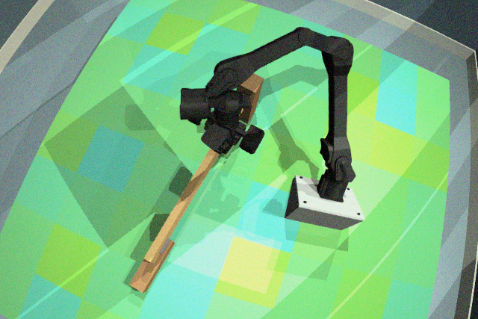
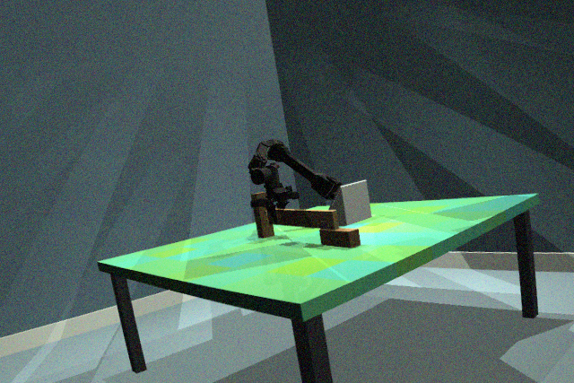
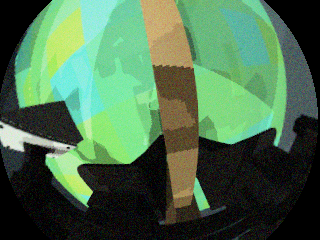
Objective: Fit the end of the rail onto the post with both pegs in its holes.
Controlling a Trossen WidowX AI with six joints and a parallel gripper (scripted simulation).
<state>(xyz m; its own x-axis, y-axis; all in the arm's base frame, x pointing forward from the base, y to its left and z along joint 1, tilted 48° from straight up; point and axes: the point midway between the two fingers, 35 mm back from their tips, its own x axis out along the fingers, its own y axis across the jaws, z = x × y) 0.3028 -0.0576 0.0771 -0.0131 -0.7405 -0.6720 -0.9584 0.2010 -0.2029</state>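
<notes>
The long wooden rail [image 1: 180, 207] [image 2: 306, 218] [image 3: 175, 85] runs from the gripper to the footboard block [image 1: 143, 279] [image 2: 340, 237]. It looks about level in the exterior view. Its far end lies over the block, beside the grey bracket [image 1: 166, 245]; its exact seating is unclear. My gripper [image 2: 280, 206] [image 3: 171, 136] is shut on the rail close to its near end. The wooden post [image 1: 252, 83] [image 2: 264, 221] stands just beyond the gripper. The arm hides most of the near end and pegs in the top view, so contact and peg fit cannot be told.
The arm's white-topped base [image 1: 328, 203] [image 2: 356, 203] stands to the right of the rail in the top view. The arm arches over the post from behind. The patterned table [image 1: 405, 230] [image 2: 222, 272] carries broad shadows and light streaks.
</notes>
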